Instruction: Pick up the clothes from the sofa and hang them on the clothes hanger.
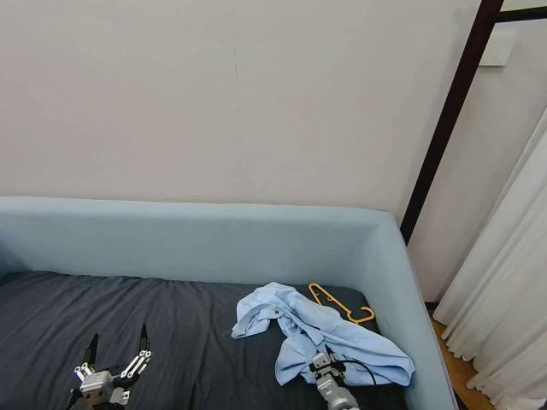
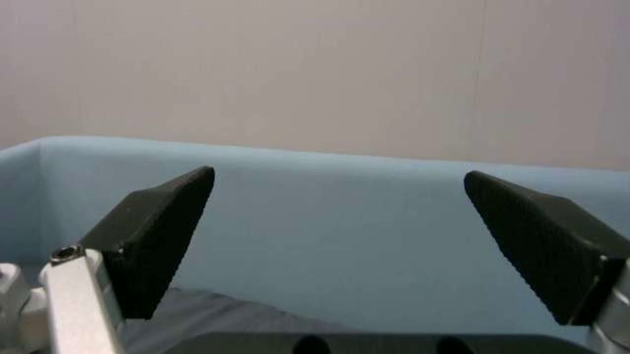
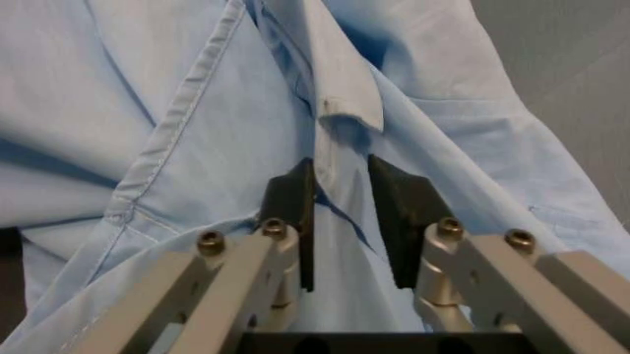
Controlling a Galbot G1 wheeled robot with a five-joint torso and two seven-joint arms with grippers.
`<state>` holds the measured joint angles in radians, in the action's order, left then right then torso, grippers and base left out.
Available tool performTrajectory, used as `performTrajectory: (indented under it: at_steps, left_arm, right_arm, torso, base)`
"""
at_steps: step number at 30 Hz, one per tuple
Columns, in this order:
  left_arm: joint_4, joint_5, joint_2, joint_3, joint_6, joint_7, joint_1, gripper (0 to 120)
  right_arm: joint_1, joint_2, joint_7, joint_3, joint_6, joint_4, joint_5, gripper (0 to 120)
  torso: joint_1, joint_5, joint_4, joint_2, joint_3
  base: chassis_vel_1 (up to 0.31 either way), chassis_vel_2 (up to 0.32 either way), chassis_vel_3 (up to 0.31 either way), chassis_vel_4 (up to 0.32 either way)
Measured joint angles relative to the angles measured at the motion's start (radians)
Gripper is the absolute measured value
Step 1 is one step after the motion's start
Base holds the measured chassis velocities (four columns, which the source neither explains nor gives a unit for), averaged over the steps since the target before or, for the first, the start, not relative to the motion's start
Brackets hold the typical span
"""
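Since the right gripper (image 3: 341, 166) has its fingers (image 3: 291, 214) drawn nearly together with only a narrow ridge of the shirt (image 1: 316, 329) between them, my main worry is the hold itself. From the wrist view, what sits in the jaws looks like the button band and perhaps one thin layer under it. If I lift on that, I judge the cloth could slide out, or the band could come up alone while the bulk stays crumpled on the sofa (image 1: 205, 235).

The shirt lies directly under and around this gripper, spreading away from it over the sofa's dark seat, close to the sofa's right arm. It is bunched and twisted, so I cannot tell where the collar or shoulders run. A pick from mid-front would likely leave it hanging lopsided and awkward to thread.

Just past the shirt, toward the sofa's back corner, the orange hanger (image 1: 340, 306) lies flat, touching the cloth's far edge, and its near part seems tucked beneath it. A sleeve could catch the hook on the way up and drag the hanger along or flip it against the sofa's arm.

The left gripper (image 1: 119, 335) hangs with its jaws spread wide over the left of the sofa's seat, well apart from the shirt, holding nothing.
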<state>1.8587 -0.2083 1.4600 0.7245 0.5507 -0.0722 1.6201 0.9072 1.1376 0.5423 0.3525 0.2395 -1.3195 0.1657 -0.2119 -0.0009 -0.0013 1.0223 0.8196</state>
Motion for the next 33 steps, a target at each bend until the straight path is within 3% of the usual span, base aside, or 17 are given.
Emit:
performTrajectory:
  at_steps: [4,19,25,31,33]
  left_arm:
    - [-0.004,0.000,0.002,-0.003,0.000,0.000,-0.002,100]
    - [-0.021,0.000,-0.001,-0.015,-0.001,0.001,-0.013,100]
    - [-0.102,-0.001,-0.070,-0.061,0.003,0.062,-0.050,100]
    - [-0.236,-0.050,-0.172,-0.123,0.011,0.223,-0.150,100]
    - [-0.306,-0.081,-0.219,-0.145,0.011,0.325,-0.201,100]
  right_arm:
    - [0.002,-0.001,0.006,0.000,-0.012,-0.003,-0.005,1]
    - [-0.014,-0.042,-0.032,-0.038,-0.099,-0.051,0.018,0]
    - [-0.031,-0.102,-0.077,-0.055,-0.142,-0.146,0.083,0]
    - [-0.039,-0.112,-0.129,-0.080,-0.251,-0.177,0.121,0]
    - [-0.043,-0.111,-0.137,-0.084,-0.277,-0.182,0.136,0]
  torso:
    - [0.000,0.0000,0.0000,0.000,0.000]
    - [0.000,0.0002,0.0000,0.000,0.000]
    - [0.000,0.0000,-0.0001,0.000,0.000]
    - [0.000,0.0000,-0.0001,0.000,0.000]
    - [0.000,-0.0001,-0.0001,0.000,0.000]
  base:
    - [0.000,0.000,0.000,0.000]
    - [0.000,0.000,0.000,0.000]
    - [0.000,0.000,0.000,0.000]
    - [0.000,0.000,0.000,0.000]
    - [0.000,0.000,0.000,0.000]
